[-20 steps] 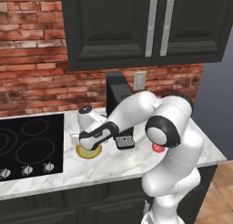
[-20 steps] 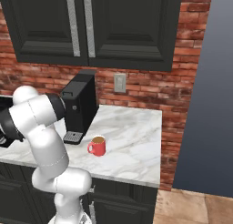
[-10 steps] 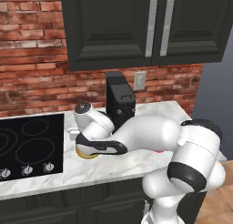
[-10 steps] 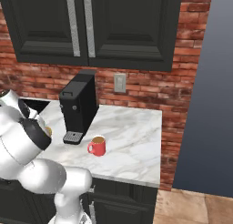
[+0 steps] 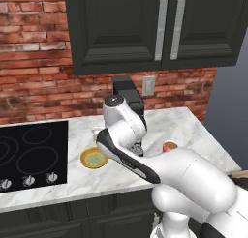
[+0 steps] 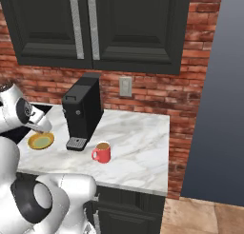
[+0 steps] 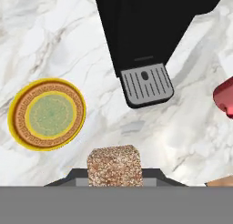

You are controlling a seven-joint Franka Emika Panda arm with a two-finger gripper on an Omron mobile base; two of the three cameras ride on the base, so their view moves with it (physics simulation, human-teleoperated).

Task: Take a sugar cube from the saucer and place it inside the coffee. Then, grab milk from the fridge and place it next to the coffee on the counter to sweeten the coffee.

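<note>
My gripper (image 7: pixel 114 175) is clamped on the tiny speckled beige sugar cube (image 7: pixel 114 165), bottom centre of the hand view; light, rigid, crumbly, best pinched on flat faces; emptied yellow-gold round saucer (image 7: pixel 47 114) sits left; red cylindrical coffee cup (image 7: pixel 225 98) at right edge.
</note>
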